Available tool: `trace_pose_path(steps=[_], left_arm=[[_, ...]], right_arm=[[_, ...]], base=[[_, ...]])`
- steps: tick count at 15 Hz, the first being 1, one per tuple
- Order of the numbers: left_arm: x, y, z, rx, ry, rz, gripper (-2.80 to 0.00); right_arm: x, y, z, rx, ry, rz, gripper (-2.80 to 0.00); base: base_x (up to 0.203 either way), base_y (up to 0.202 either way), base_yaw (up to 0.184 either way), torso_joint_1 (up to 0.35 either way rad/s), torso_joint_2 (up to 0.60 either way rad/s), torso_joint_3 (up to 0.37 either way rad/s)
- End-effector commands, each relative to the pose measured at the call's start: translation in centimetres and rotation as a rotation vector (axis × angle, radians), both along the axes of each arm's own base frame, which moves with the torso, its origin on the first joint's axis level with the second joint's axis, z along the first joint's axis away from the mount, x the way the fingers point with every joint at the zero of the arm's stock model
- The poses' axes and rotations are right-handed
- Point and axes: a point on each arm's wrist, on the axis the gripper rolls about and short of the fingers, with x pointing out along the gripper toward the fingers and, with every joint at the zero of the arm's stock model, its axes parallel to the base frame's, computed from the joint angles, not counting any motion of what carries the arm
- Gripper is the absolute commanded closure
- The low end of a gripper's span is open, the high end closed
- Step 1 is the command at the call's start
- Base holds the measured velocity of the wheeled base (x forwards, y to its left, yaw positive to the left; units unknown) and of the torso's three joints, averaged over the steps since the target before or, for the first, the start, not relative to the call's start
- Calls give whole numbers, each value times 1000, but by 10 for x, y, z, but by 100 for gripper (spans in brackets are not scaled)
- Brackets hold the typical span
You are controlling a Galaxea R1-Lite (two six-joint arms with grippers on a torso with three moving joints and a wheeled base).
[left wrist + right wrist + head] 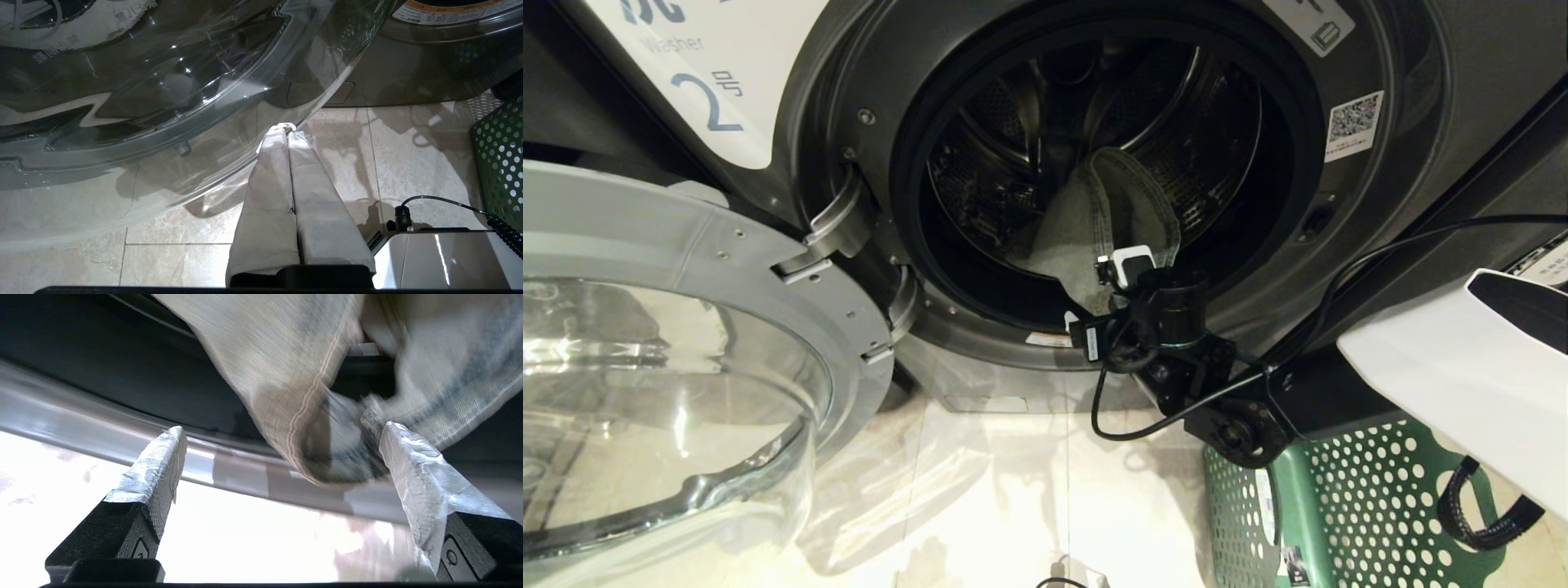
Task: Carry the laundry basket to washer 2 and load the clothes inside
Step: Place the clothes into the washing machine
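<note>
1. The right gripper (282,437) stands wide open at the washer (1339,269) door rim, holding nothing.
2. The jeans (1094,229) hang over the rim into the drum, one fold brushing one of the fingers (402,453).
3. The left gripper (286,130) is clenched empty, low near the floor.

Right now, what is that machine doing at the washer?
The robot is loading laundry into washer 2. Its right gripper is at the drum opening with fingers spread wide, and a pale denim garment hangs over the door lip, half in. The left gripper sits shut near the open glass door. The green basket stands alongside.
</note>
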Motion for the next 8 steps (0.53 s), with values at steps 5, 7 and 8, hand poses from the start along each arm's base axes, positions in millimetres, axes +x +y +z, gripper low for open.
trace_pose_path(steps=[5,7,8], left_arm=[[0,0,0,0,1,0,0],[0,0,0,0,3,0,0],[0,0,0,0,3,0,0]], right_arm=[[5,-4,-3,32,44,-23,-280],[3,-6,4,53,60,-27,-280],[0,-7,10,52,61,-26,-280]], base=[[0,0,0,0,0,0],[0,0,0,0,0,0],[0,0,0,0,0,0]])
